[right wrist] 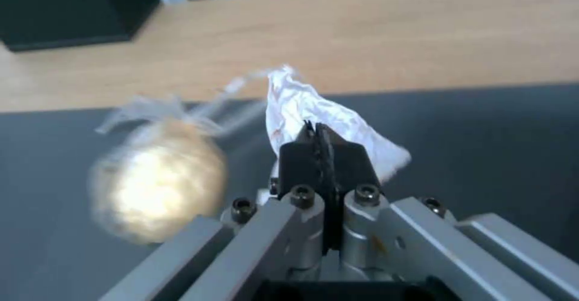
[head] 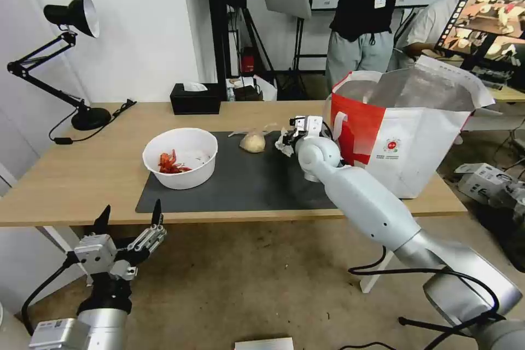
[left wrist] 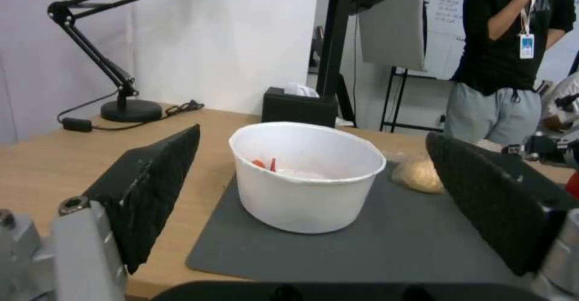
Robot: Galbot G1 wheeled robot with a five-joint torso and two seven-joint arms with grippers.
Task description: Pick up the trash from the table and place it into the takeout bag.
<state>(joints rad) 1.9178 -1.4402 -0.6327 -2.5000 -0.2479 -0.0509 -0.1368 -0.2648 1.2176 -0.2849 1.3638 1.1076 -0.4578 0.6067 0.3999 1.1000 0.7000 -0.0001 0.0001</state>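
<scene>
Right claw (right wrist: 315,131) clamped on one crumpled white tissue (right wrist: 314,111), over the grey mat (head: 257,186) on the counter (head: 71,175). One clear bag with beige lump (head: 252,142) just beside it; one takeout bag (head: 404,131) on its other side. Left claw (head: 130,219) spread apart, off the counter's near edge, one white bowl (left wrist: 307,174) with red shells beyond it.

The bowl (head: 180,157) left of centre is white, with red shells (head: 170,163) inside. The mat (head: 240,186) under it is dark grey on a light-wood table (head: 65,180). At centre, the lump (head: 252,142) is beige and the tissue (head: 284,143) white. On the right, the bag (head: 404,136) is white and red with silver lining. The tissue box (head: 195,99) above is black.
</scene>
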